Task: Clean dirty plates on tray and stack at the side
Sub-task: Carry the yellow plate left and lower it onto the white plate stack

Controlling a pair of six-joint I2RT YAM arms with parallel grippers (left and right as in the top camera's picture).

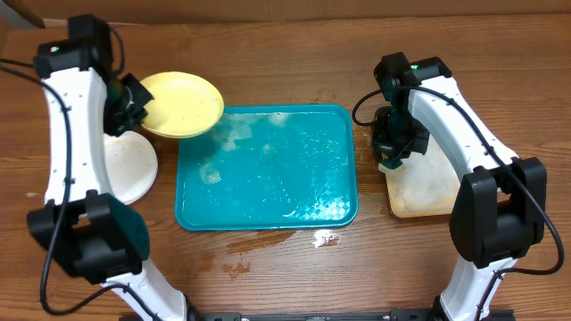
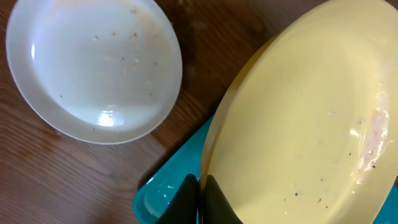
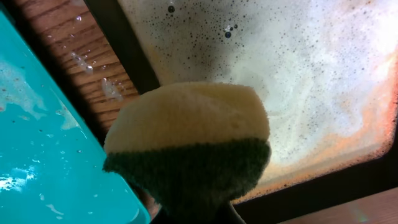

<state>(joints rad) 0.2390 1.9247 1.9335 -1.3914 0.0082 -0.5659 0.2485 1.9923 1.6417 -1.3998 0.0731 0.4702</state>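
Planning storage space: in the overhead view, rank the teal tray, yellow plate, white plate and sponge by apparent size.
Largest: teal tray.
Then yellow plate and white plate, too alike to rank; the white one is partly hidden.
Smallest: sponge.

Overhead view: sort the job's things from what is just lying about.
Job: yellow plate, white plate, teal tray, sponge, soapy beige tray.
Lying about: shining wet spot, wet patch.

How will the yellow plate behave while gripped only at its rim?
The yellow plate is probably stiff: it shows no bending though the left pincer grips only its rim. It may be slippery, since wet streaks shine near one edge. Held off-centre, it might tilt.
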